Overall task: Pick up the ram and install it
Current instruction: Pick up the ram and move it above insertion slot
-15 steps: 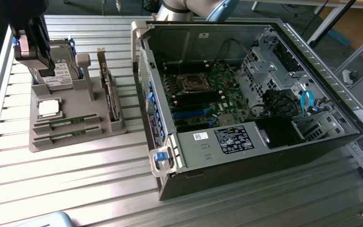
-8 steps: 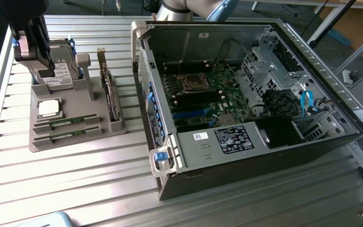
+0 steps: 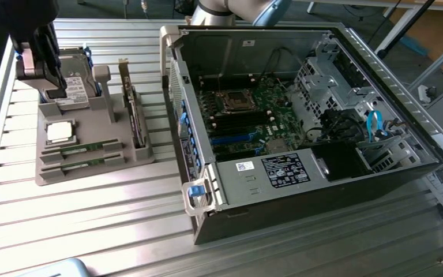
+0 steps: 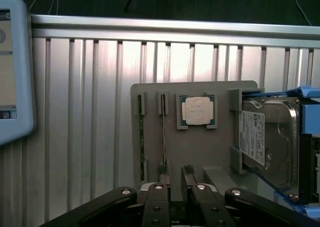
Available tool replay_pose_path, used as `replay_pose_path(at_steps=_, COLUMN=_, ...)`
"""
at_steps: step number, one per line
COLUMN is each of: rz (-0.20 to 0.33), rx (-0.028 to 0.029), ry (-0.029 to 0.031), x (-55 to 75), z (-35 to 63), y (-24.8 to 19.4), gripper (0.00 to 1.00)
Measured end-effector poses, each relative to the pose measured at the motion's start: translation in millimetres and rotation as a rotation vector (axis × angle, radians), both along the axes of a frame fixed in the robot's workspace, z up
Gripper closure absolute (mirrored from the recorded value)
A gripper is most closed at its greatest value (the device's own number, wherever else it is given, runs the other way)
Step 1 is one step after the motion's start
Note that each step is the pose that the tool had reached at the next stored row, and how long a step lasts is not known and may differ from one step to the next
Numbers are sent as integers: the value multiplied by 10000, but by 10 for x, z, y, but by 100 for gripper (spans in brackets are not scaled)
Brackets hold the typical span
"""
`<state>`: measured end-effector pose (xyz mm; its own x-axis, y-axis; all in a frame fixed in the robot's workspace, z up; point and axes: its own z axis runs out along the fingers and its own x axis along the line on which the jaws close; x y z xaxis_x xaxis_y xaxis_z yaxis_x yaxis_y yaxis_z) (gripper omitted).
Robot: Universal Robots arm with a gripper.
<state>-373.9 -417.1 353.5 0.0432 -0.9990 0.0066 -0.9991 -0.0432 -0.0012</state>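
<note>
- The gripper [image 4: 175,173] points down, its two dark fingers [image 4: 162,173] parted with nothing between them.
- Black linkage bars [image 4: 100,207] splay outward behind the fingertips.
- The arm link [image 3: 233,8] stands toward the exterior view's right of the claw.

Dim overall; glare streaks the ribbed table [image 3: 90,219], computer case [image 3: 214,57] interior shadowed

Ribbed silver metal table [image 3: 90,225], grey parts holder [image 3: 83,175] resting on it toward the exterior view's left, open black computer case [image 3: 314,199] lying on its side just beside the holder on the exterior view's right, pale blue device [image 3: 52,269] at the table's lower-left corner in the exterior view.
</note>
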Motion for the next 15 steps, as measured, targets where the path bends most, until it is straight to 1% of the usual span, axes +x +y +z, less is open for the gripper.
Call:
replay_pose_path(at_steps=3, rz=0, rx=-1, ry=0, x=0, z=0, y=-32, gripper=76)
replay_pose_path(at_steps=6, rz=0, rx=-1, ry=1, x=0, z=0, y=-44, gripper=76)
replay_pose_path(at_steps=11, rz=0, rx=0, ry=1, x=0, z=0, y=-45, gripper=76)
replay_pose_path(at_steps=15, rz=0, rx=1, ry=-1, x=0, z=-21, y=-45, gripper=76)
